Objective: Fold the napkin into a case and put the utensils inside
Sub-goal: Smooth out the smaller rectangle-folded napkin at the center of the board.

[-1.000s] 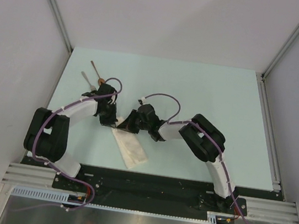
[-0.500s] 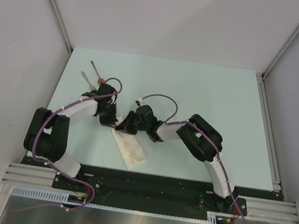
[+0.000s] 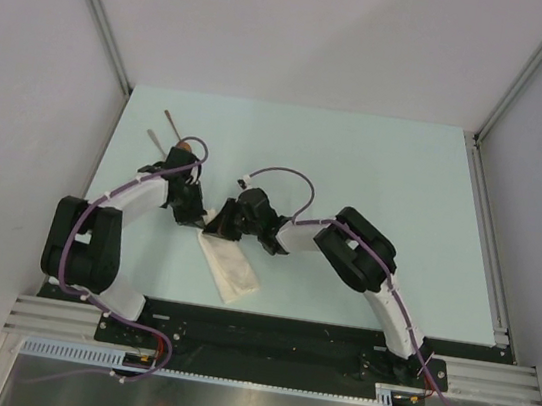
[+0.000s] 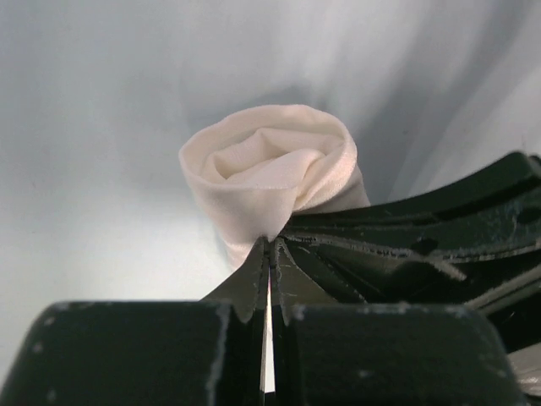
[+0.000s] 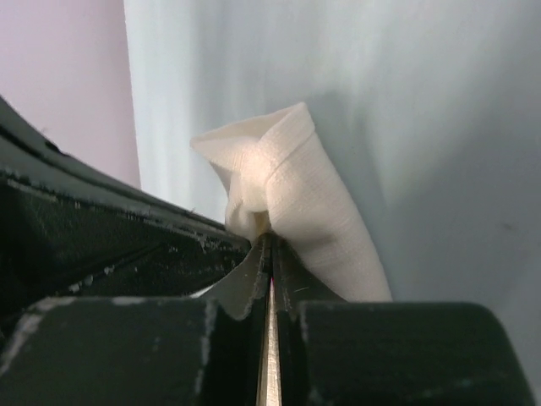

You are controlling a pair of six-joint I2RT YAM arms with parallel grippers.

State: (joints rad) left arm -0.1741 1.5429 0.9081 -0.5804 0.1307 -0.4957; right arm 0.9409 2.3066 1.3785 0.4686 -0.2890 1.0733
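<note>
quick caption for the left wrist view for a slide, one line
Left claw shut on a bunched-up end of the cream napkin over the pale table.

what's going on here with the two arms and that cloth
Two robot arms are folding a cream napkin on the table. The left gripper and right gripper are both shut on its far end, bunching it up; the rest lies as a narrow strip toward the near edge. The utensils lie at the table's far left, not yet inside.
</note>
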